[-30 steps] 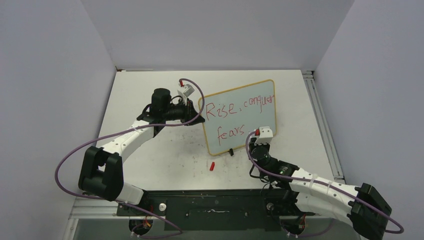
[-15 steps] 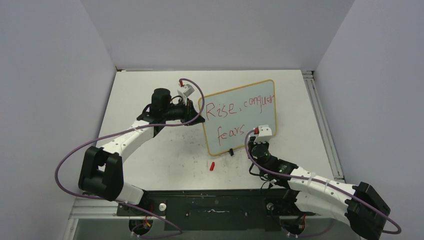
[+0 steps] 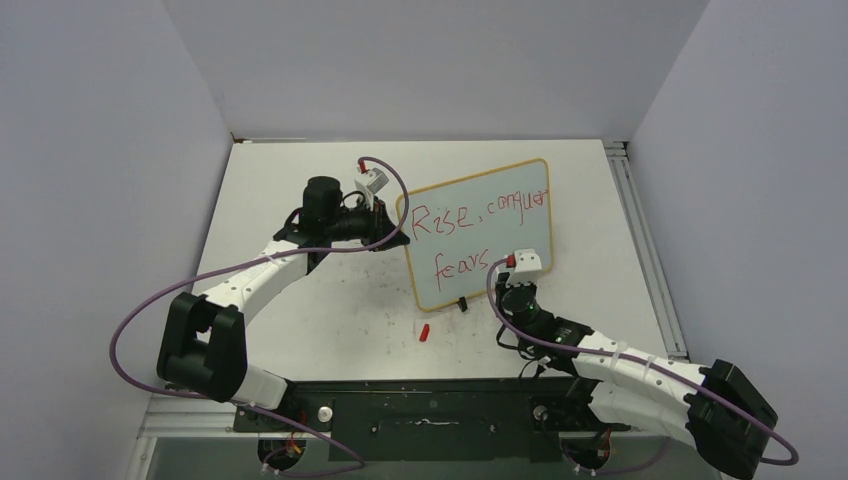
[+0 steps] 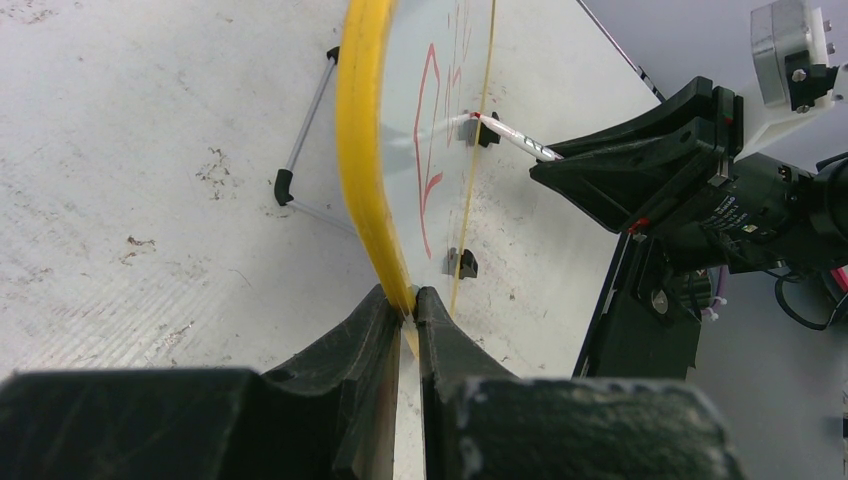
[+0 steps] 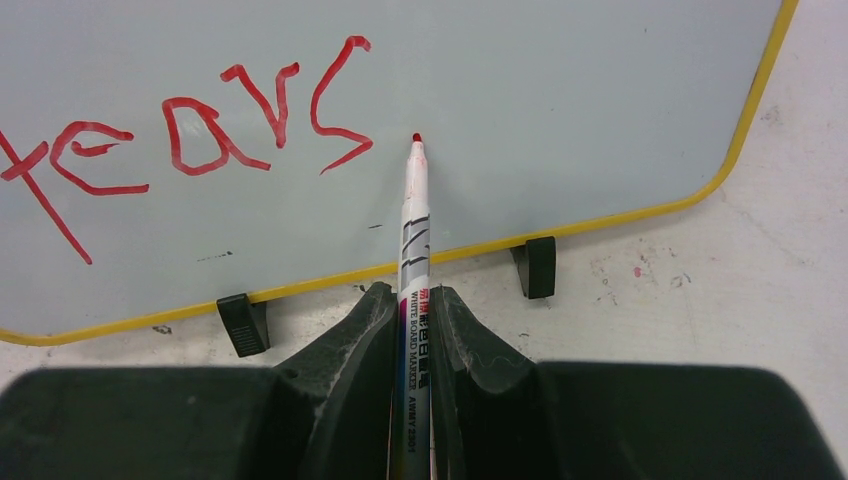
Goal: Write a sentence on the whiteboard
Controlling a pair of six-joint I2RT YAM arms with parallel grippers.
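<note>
Two grippers meet at the whiteboard (image 3: 500,215), which stands propped on the table (image 3: 280,180). The left gripper (image 4: 410,300) has its fingers drawn in to a thin slit, pinching the board's yellow frame, which curves up and away ahead of the fingertips. The right gripper (image 5: 412,295) is clamped around a red marker (image 5: 413,230) that juts forward from the fingers, its tip at the board face just right of the last "s" of the sentence (image 5: 200,140), "Rise, conquer fears". Black clip feet (image 5: 245,322) sit either side of those fingers. A red cap (image 3: 424,332) lies off to their left.
</note>
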